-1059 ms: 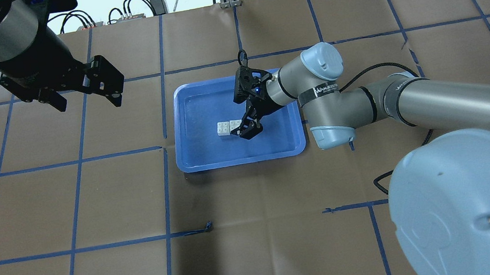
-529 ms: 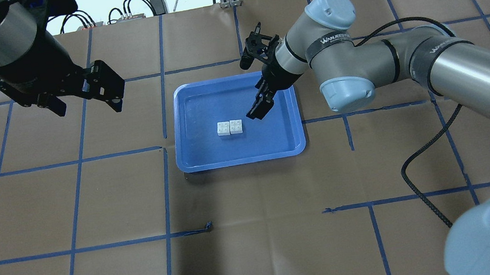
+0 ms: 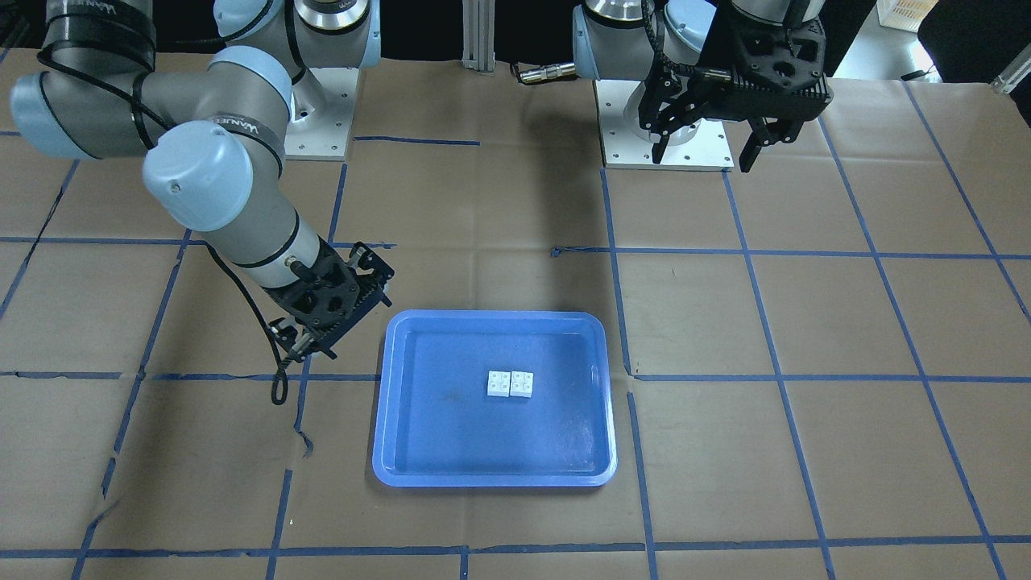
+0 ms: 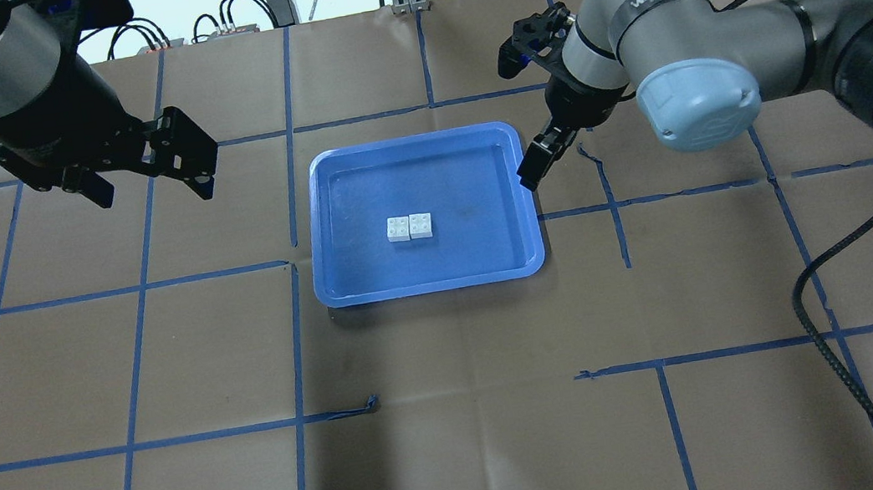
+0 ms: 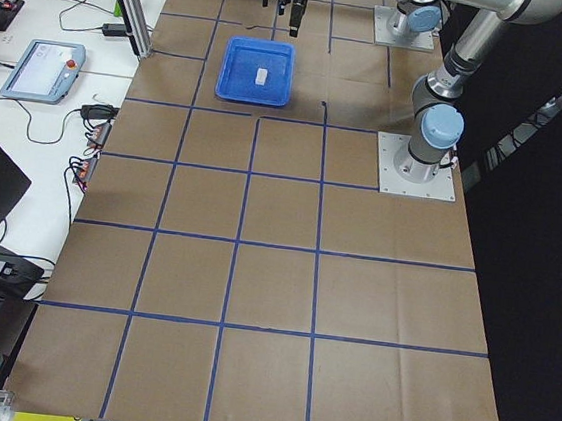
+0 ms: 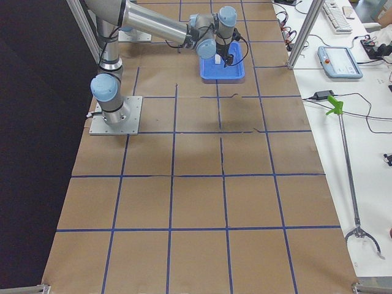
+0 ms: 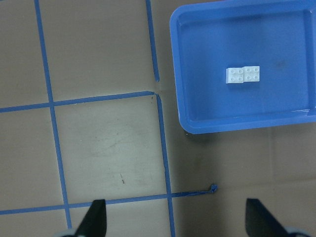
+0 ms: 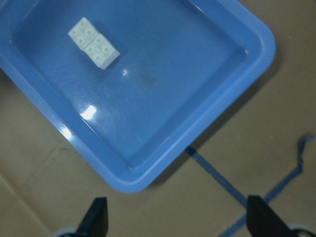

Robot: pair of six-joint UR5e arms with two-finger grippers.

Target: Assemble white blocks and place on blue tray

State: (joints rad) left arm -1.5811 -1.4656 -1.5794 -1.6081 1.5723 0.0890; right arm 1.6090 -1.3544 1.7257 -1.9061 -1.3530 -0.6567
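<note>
**Progress.** The white blocks lie inside the blue tray, near the middle of its floor and clear of every rim. They sit side by side, flush against each other, studs up. Whether they are locked together or only abutting cannot be told from these views. Judged on position alone, the placing step looks complete, and nothing of the task's material is seen outside the tray.

**Grippers.** The right gripper hangs by the tray's right-hand rim, well apart from the blocks. Its fingers are spread wide and hold nothing. The left gripper hangs over the desk to the left of the tray, apart from it. Its fingers are likewise released and empty. In my judgement the only items left are confirming the joint and parking the arms.

**Materials and shapes.**
- **Blocks:** small, square, hard white plastic with a matt finish, each carrying four round studs. Together they form an oblong.
- **Tray:** shallow, rectangular, glossy blue plastic with rounded corners and a raised rim. Its floor shows glare spots and faint scuffing.
- **Desk:** covered in brown paper, dull and slightly creased, and marked into squares with blue tape, torn in places.
</note>
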